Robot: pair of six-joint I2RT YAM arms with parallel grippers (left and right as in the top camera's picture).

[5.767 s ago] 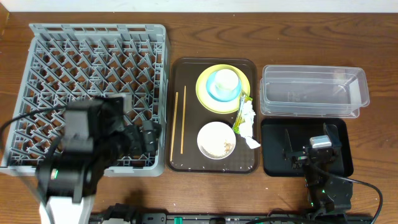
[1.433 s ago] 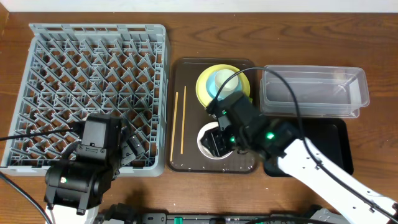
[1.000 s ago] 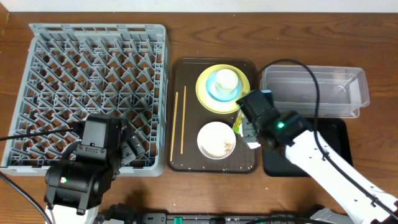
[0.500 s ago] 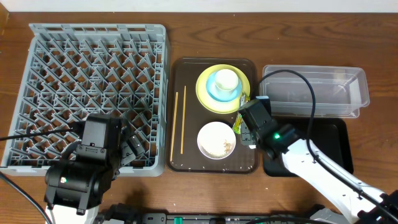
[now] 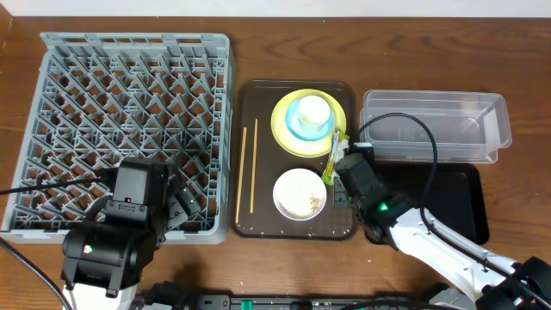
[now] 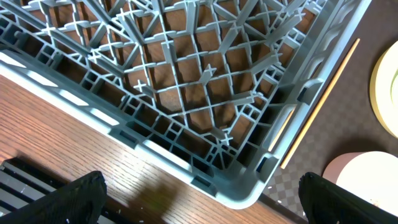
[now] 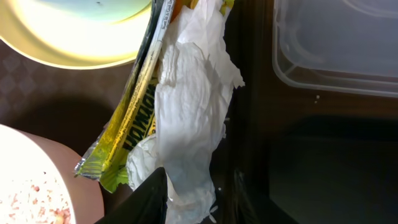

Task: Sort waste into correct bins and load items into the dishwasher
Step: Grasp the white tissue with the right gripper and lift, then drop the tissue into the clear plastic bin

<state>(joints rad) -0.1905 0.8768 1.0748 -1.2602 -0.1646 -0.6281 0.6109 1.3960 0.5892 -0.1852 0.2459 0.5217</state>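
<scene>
Step in hand: waste sorting. Right gripper (image 7: pixel 193 190) straddles the crumpled white tissue (image 7: pixel 189 112), lying beside the green-and-yellow plastic wrapper (image 7: pixel 134 118) on the dark brown serving tray (image 5: pixel 258 220). Left gripper (image 6: pixel 199 193) idle, jaws spread wide. Next: lift the tissue clear, wrapper left behind.

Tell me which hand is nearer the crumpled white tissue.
Right. The right hand is at the tissue, fingers straddling its lower end; the left hand hangs open over the dish rack's corner.

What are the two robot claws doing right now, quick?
Left gripper: open, holding nothing, beside the grey dish rack.
Right gripper: open around the white tissue, beside the wrapper.
</scene>
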